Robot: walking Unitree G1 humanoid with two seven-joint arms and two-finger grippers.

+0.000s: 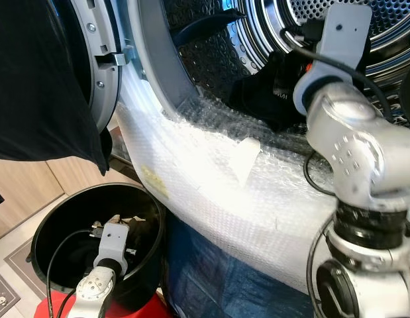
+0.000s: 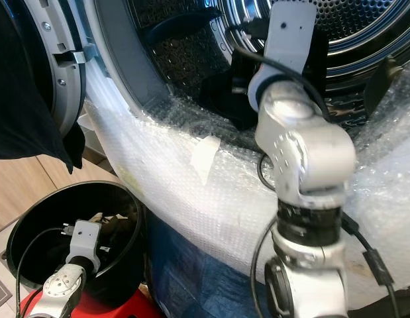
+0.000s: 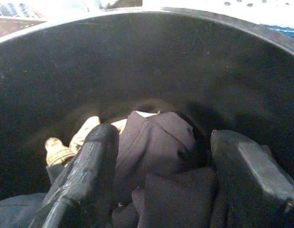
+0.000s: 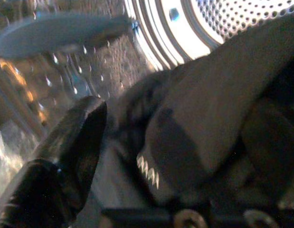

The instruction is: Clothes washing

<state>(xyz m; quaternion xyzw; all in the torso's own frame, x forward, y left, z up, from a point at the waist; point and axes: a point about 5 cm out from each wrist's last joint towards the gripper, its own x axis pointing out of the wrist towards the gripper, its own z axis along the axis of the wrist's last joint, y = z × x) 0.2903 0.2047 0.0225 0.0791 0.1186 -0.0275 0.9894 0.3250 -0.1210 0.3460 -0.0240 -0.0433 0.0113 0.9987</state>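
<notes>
The right arm fills the near foreground at 4 o'clock, its right hand [image 4: 151, 156] reaching through the washing machine's opening with fingers spread around a dark garment [image 1: 261, 93] lying at the drum [image 1: 337, 26] mouth at 1 o'clock; whether it grips cannot be told. At 7 o'clock the left hand [image 3: 161, 185] hangs inside the black basket [image 1: 52, 225], fingers parted over dark clothes [image 3: 156, 142]. Bubble wrap [image 1: 211, 179] drapes the machine's front. A black cloth [image 1: 39, 79] hangs at 10 o'clock.

Home laundry corner, front-loading washing machine with perforated steel drum [image 1: 337, 16], open round door [image 1: 92, 59], round black plastic laundry bucket [image 1: 52, 225] of dark clothes, tiled floor [image 1: 26, 185]
</notes>
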